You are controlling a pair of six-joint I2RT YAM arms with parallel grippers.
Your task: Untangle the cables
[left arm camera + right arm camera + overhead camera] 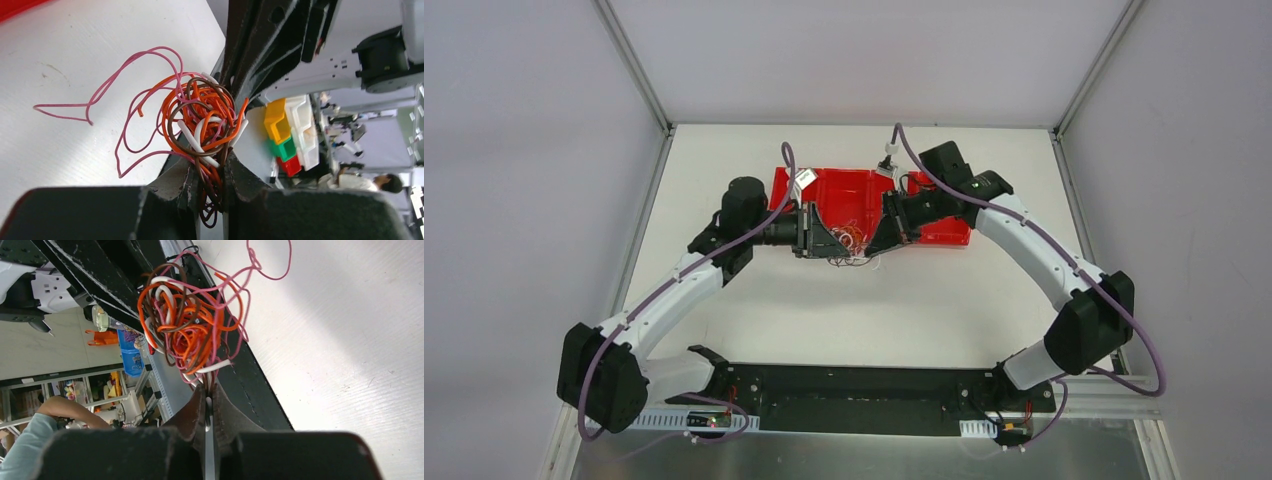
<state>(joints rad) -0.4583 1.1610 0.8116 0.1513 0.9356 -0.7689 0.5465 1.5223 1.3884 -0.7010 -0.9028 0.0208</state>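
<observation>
**Both arms are gripping the knot from opposite sides, poised to draw it apart.**

The tangle of thin orange, brown, pink and white plastic-coated cables is hanging between the two black grippers, apparently raised well above the white table, by the near edge of the flat red plastic tray. The left gripper is clamping a bunch of brown and orange strands between its fingertips. The right gripper is pinching shut on white and pink strands at the opposite side of the tangle. One long pink loop is trailing loose toward the table. This looks like the pulling-apart step, with the core knotted and nothing separated yet. The next move probably calls for parting the arms slowly and gently, checking whether the loops are sliding free or cinching tighter.
</observation>
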